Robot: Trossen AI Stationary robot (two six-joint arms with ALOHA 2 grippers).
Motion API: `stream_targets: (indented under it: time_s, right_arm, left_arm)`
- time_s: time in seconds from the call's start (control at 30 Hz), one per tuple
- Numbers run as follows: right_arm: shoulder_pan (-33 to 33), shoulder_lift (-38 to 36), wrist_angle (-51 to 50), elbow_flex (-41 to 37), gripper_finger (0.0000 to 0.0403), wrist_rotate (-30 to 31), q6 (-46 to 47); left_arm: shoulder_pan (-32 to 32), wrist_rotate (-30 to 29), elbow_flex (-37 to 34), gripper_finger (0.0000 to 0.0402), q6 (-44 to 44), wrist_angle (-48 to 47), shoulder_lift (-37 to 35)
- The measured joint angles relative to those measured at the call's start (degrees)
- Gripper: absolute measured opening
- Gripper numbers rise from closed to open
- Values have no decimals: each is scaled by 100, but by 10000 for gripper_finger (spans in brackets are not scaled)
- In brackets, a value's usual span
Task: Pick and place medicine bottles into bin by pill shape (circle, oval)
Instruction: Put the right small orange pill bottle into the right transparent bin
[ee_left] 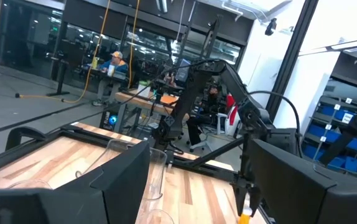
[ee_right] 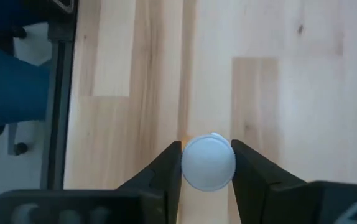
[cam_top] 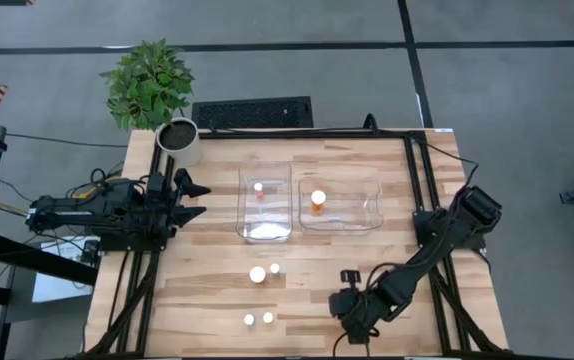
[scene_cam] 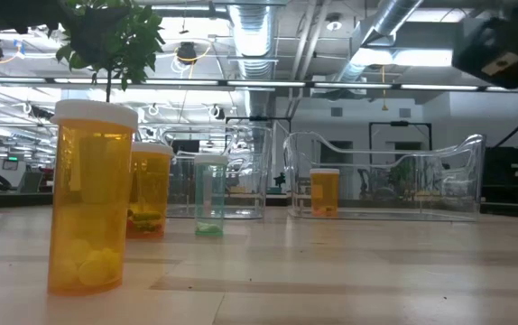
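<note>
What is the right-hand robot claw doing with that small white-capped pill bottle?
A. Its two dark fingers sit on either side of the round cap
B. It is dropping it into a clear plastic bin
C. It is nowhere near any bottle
A: in the right wrist view the right gripper has its two dark fingers against both sides of the white-capped medicine bottle, above the wooden table.
</note>
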Motion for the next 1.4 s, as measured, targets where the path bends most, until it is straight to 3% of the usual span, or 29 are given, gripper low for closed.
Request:
stream_targets:
  time_s: [0.37,0.67,0.9,1.07,1.2,1.4]
  right_arm:
    - [-717,-1408,-1388,-2,130,559,-1196]
    - [-2273,-2657,-1959,3,129,868,-2662]
    - [-3579,-2680,-1980,3,130,794,-3705]
    - [-4293,-2400,-1823,-86,134,202,-4076]
    - [-4701,-2336,-1689,-638,134,-65,-4247]
    - [-5158,-2468,-492,-1680,135,-219,-4262]
  left_arm:
    - [2,22,0,270,2,-4,2]
    - [0,30,0,270,55,-7,1]
    - [0,30,0,270,57,-12,1]
    - [1,27,2,270,57,-43,2]
    - [0,11,2,270,57,-168,15]
    - [0,0,2,270,59,-195,14]
